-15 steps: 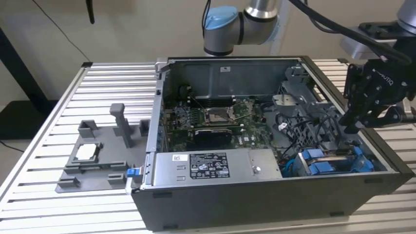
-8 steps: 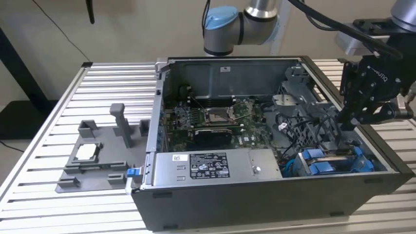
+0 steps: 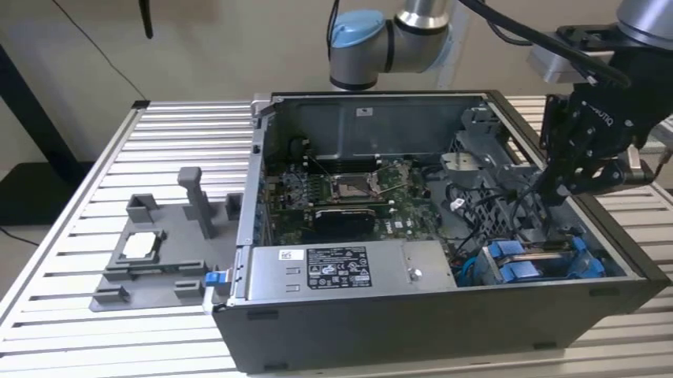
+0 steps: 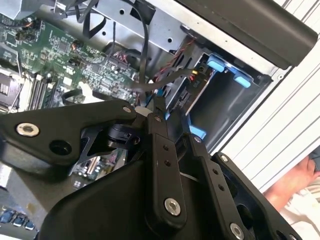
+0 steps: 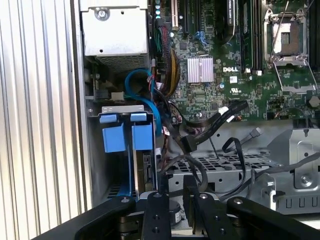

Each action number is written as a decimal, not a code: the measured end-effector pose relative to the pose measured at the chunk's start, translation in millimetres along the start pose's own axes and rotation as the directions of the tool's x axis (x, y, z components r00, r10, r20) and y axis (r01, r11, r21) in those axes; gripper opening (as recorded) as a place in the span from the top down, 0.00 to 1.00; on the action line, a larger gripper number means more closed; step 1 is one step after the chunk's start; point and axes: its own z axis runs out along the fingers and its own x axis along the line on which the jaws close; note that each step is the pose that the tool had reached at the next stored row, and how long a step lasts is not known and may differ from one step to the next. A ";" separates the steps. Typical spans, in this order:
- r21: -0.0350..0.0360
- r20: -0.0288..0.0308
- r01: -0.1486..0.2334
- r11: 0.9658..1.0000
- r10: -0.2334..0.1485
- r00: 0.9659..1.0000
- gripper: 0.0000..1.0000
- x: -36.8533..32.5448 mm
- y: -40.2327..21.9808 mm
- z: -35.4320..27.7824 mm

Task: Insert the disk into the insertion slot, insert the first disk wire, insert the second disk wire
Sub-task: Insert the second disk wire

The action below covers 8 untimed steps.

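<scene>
Your disk (image 3: 541, 260): blue carrier seated in the insertion slot (image 5: 120, 109), by the case's near right corner in the exterior view. Gripper (image 3: 557, 191) hovers just above, beside black wires (image 5: 215, 117); jaws' grip: cannot tell

You have one open black computer case (image 3: 421, 339) on one slatted metal desk (image 3: 63, 315). Inside the case, count one green motherboard (image 3: 289, 201), one square metal processor socket (image 3: 351, 187), one grey labelled power supply box (image 3: 336, 268) and one grey metal insertion slot (image 5: 122, 108). In the first wrist view you see two bright blue plastic tabs (image 5: 114, 137) and one small silver finned heatsink (image 5: 200, 69). In the exterior view, count one grey plastic fixture (image 3: 147, 276) and one robot arm (image 3: 363, 39).
</scene>
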 end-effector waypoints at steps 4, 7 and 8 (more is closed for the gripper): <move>0.001 0.000 0.000 1.000 0.000 1.000 0.73 -4.6 5.3 0.0; 0.003 0.000 0.000 1.000 0.000 1.000 0.73 -8.5 10.0 0.1; 0.004 0.000 0.000 1.000 0.000 1.000 0.73 -10.1 12.2 0.3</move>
